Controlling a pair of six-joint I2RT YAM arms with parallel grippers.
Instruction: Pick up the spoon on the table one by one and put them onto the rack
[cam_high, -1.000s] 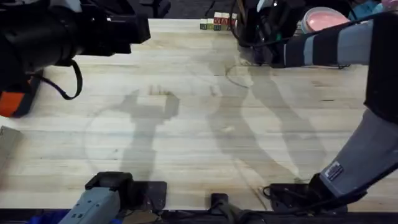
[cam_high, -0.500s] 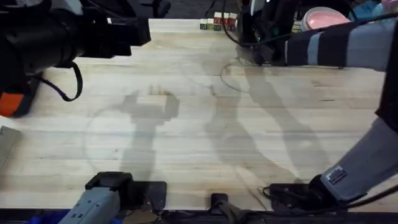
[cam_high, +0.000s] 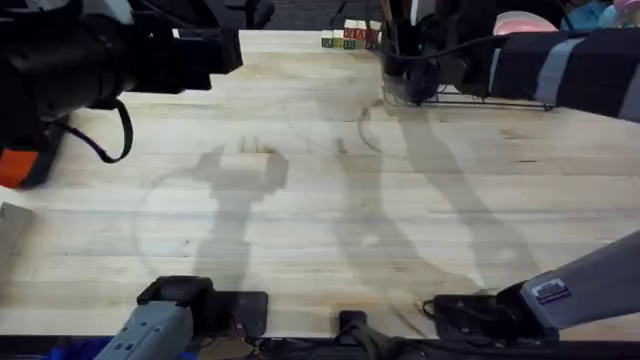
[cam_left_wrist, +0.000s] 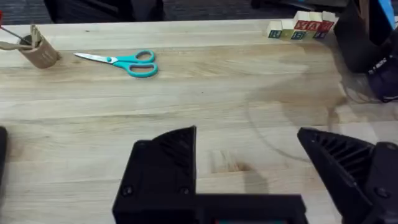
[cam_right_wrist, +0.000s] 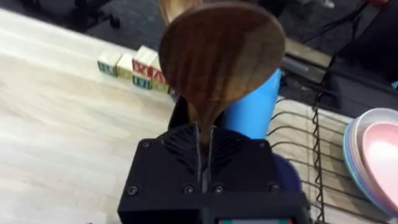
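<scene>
A brown wooden spoon (cam_right_wrist: 221, 56) stands bowl-up in my right gripper (cam_right_wrist: 203, 146), whose fingers are shut on its neck; the handle is hidden below. It hangs over the near end of the black wire rack (cam_right_wrist: 311, 143), right beside a blue cup (cam_right_wrist: 258, 109). From overhead, the right gripper (cam_high: 410, 50) is at the table's far edge, over a dark holder on the rack (cam_high: 490, 98). My left gripper (cam_left_wrist: 249, 165) is open above bare table (cam_left_wrist: 205, 99), holding nothing. The left arm (cam_high: 100, 55) looms large at the upper left.
Pink and blue plates (cam_right_wrist: 379, 149) sit in the rack. Letter blocks (cam_high: 350, 35) line the far edge left of it. Teal-handled scissors (cam_left_wrist: 121, 61) and a cardboard tube (cam_left_wrist: 37, 50) lie far left. A second pale wooden piece (cam_right_wrist: 174, 7) pokes up behind the spoon.
My right arm has shifted slightly, keeping the gripper over the holder on the rack. The left arm has not moved.
</scene>
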